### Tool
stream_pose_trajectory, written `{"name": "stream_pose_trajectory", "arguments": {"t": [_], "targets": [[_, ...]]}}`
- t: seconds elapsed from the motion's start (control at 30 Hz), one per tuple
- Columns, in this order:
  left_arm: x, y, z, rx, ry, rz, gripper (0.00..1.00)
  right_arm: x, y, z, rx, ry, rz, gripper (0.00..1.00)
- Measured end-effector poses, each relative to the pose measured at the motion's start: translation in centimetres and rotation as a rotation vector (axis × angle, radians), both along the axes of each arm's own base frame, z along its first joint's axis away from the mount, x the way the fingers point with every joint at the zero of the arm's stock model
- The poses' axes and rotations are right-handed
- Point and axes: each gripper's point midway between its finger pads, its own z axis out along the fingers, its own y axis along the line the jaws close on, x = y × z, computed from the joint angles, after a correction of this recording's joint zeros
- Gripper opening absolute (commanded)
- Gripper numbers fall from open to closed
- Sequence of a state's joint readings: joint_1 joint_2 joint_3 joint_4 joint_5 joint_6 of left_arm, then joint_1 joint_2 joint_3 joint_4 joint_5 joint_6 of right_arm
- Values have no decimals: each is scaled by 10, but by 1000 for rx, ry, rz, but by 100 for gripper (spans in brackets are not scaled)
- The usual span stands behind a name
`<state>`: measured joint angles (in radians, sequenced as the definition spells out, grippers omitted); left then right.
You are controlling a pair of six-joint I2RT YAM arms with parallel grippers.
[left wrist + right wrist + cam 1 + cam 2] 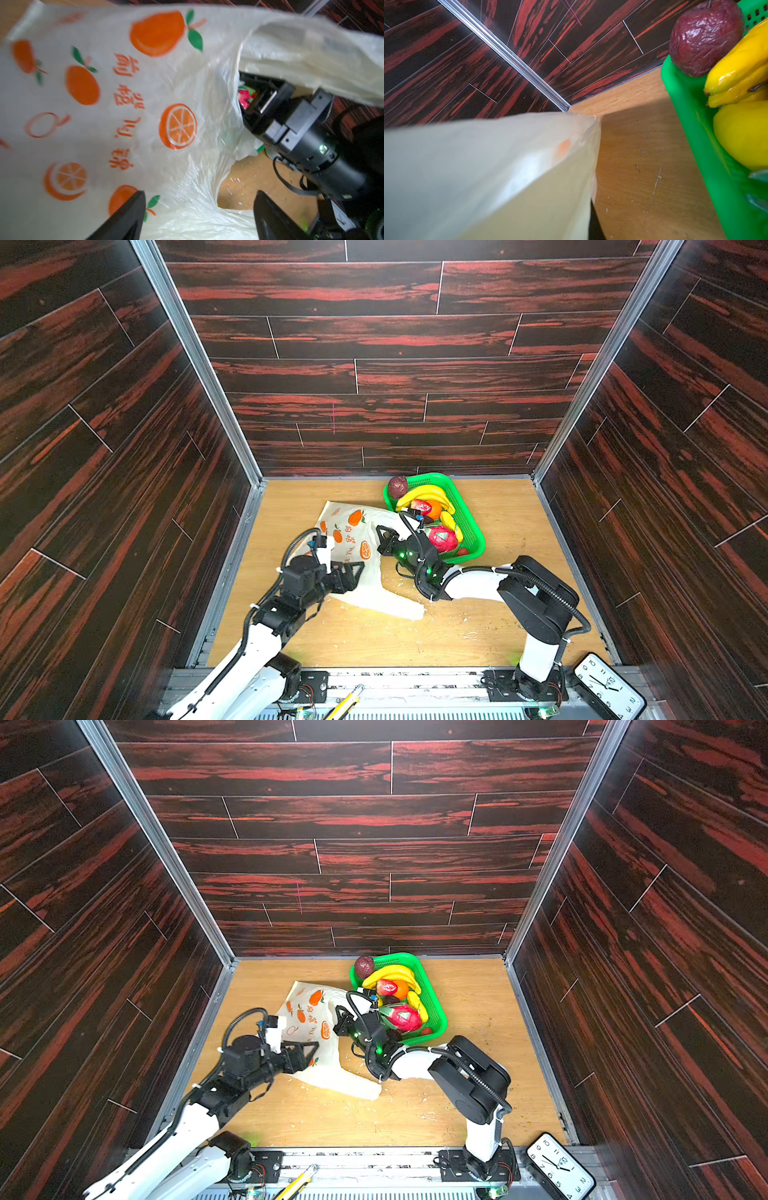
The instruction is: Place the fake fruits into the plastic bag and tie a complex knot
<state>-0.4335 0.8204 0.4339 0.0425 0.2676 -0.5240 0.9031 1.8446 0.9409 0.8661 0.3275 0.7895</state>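
My left gripper (199,193) is spread wide. Its two black fingers (128,216) stand well apart over the printed face of the plastic bag (349,531) and clamp nothing. In both top views it hovers at the side of the bag away from the green mesh basket (478,541).

My right gripper (381,537) is pressed together on the upper layer of the bag at its mouth, just beside the basket's wall. It holds that layer up off the lower one. In my right wrist view the pale film (488,176) drapes across and hides the fingertips.

The bag lies on the wooden tabletop (498,522) right next to the basket, with its far edge close to the basket's rim; I cannot tell whether they touch.

The fake fruits (428,506) sit piled in the basket:
- yellow bananas (424,492) across the top
- a red strawberry (420,506) and an orange (434,510) under them
- a pink dragon fruit (442,537) at the end of the basket nearest my right gripper
- a wrinkled dark purple ball (706,37) perched on the basket's far corner
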Motion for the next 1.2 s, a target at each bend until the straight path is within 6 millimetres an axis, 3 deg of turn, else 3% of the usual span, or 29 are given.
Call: {"name": "stream_pose_trajectory", "arguments": {"t": [0.3, 0.53, 0.9, 1.07, 1.2], "targets": [[7, -33, -24, 47, 6, -85, 91, -2, -4, -4, -7, 12, -7, 0], [24, -29, -34, 143, -34, -35, 91, -2, -5, -1, 1, 13, -9, 0], [51, -29, -19, 207, -117, 14, 90, -3, -5, -3, 2, 25, -8, 0], [50, -32, -18, 202, -119, -3, 90, -3, -6, -4, -11, 29, -12, 0], [39, -25, -20, 210, -115, -8, 90, -4, -8, 6, -1, 16, -19, 0]]}}
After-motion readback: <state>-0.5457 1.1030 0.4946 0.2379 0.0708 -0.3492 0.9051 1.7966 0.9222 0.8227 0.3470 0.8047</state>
